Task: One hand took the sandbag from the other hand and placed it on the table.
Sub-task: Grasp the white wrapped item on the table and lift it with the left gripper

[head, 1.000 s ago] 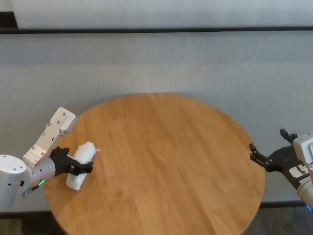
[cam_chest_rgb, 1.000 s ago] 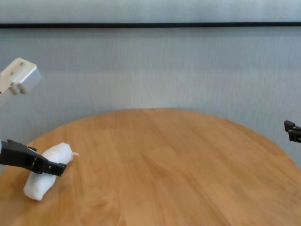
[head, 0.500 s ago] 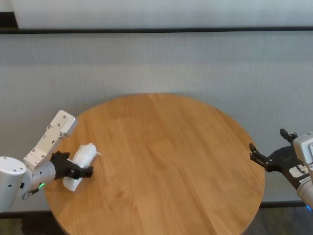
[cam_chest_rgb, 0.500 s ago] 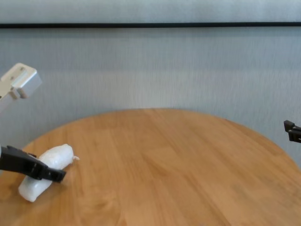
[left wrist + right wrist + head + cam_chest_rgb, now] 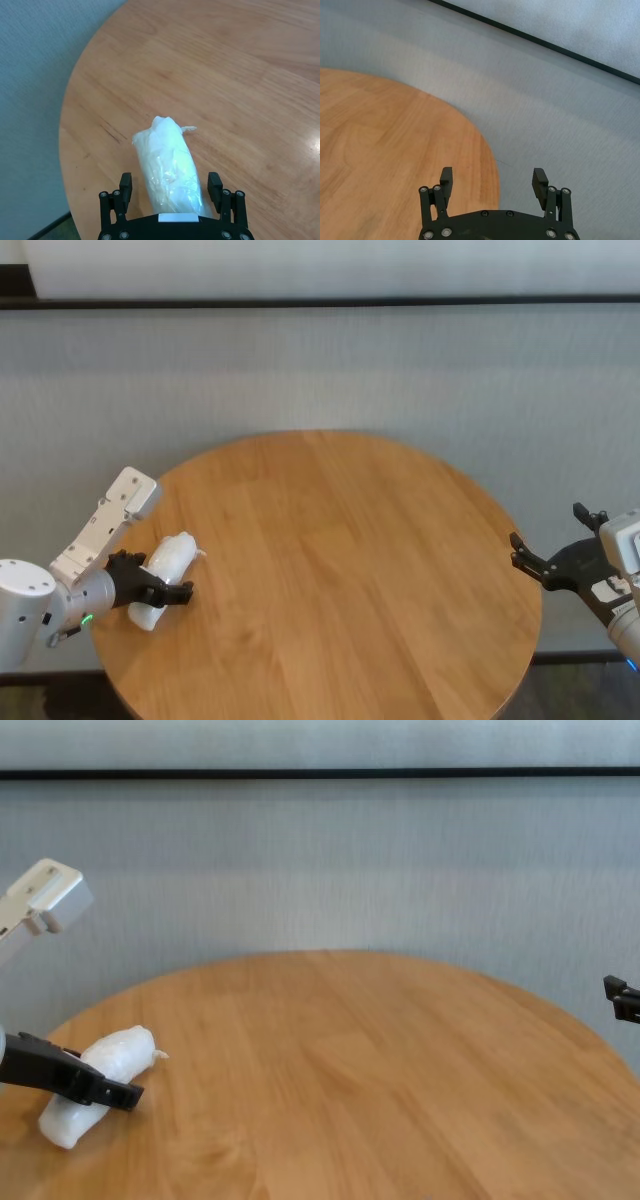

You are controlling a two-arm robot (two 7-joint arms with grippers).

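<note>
Behind everything is a plain grey wall with a thin dark line [image 5: 320, 302] running across it near the top. In front of the wall stands the table [image 5: 330, 560], big and round, made of light-brown wood planks.

The sandbag [image 5: 164, 565] is small, white and wrapped in shiny plastic. It lies on the table, close to the edge on the robot's left side. Its twisted end [image 5: 187, 129] points toward the middle of the table. In the chest view the sandbag [image 5: 95, 1085] looks a bit tilted, and its near end is down on the wood.

The left gripper [image 5: 160, 590] is around the near half of the sandbag. In the left wrist view its two black fingers [image 5: 125, 186] stand one on each side of the bag [image 5: 170, 167]. They are spread apart, with a little gap on each side, so they are not squeezing it.

The right gripper [image 5: 528, 558] is far away, just past the table's edge on the robot's right side. Its fingers [image 5: 447, 179] are wide apart and hold nothing.
</note>
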